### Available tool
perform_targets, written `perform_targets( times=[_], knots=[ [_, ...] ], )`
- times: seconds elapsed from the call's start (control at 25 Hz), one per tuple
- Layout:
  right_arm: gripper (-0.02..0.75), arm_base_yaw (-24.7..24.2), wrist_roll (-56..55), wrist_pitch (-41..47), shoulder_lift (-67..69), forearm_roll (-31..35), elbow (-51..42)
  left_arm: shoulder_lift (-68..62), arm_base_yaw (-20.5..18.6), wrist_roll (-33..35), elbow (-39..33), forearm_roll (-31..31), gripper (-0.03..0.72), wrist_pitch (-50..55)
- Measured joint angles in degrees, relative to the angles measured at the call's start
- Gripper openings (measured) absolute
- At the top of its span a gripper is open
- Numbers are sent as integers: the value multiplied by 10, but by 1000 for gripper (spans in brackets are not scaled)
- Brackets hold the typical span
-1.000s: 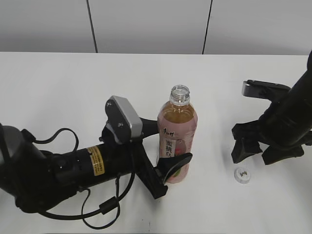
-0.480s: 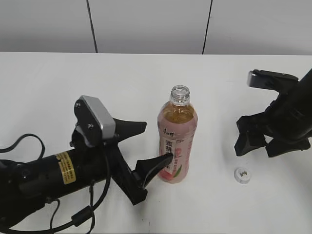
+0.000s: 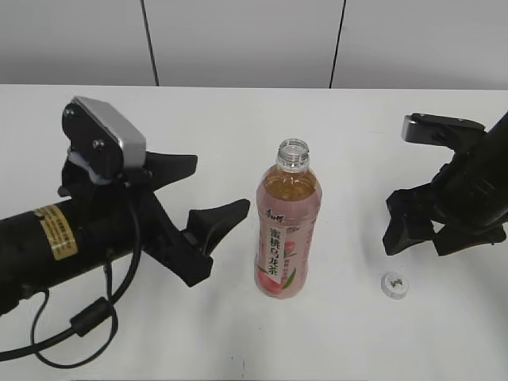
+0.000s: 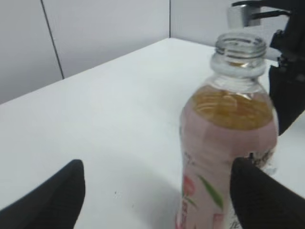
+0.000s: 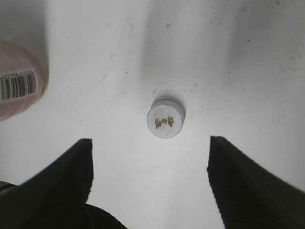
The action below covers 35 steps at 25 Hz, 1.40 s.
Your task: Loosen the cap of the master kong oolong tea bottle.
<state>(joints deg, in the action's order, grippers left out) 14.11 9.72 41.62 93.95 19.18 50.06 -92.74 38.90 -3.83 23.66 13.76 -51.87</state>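
I judge the job done: the cap (image 3: 394, 285) lies on the worktop (image 3: 238, 127) under my spread, empty right jaws, and the master kong oolong tea bottle (image 3: 286, 226) stands uncapped beside my released left jaws.

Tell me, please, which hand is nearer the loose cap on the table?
The right hand: it hangs just above the cap, while the left hand is beyond the bottle.

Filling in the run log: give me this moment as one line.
cap: off, on table | bottle: upright, open, untouched | left gripper: open, clear of bottle | right gripper: open above cap
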Motion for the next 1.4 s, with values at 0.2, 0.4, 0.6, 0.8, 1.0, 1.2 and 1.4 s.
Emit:
perform_targets(
  times=[0.2, 0.4, 0.6, 0.8, 1.0, 1.2, 1.4],
  knots=[
    [564, 0, 3, 1, 0, -1, 0, 95, -11, 0, 21, -17, 554, 182],
    [564, 0, 5, 11, -1, -2, 0, 156, -65, -10, 85, -64, 553, 411],
    [564, 0, 7, 37, -24, -12, 0, 203, -122, -12, 157, -100, 553, 637],
    [564, 0, -8, 86, -95, -62, 0, 279, -150, -12, 188, -128, 552, 792],
    [564, 0, -36, 160, -205, -130, -16, 388, -181, -12, 188, -142, 550, 929],
    [564, 0, -42, 232, -306, -151, -17, 532, -189, -12, 189, -138, 543, 1030],
    [564, 0, -43, 274, -399, -156, -17, 643, -189, -12, 154, -138, 540, 1086]
  ],
)
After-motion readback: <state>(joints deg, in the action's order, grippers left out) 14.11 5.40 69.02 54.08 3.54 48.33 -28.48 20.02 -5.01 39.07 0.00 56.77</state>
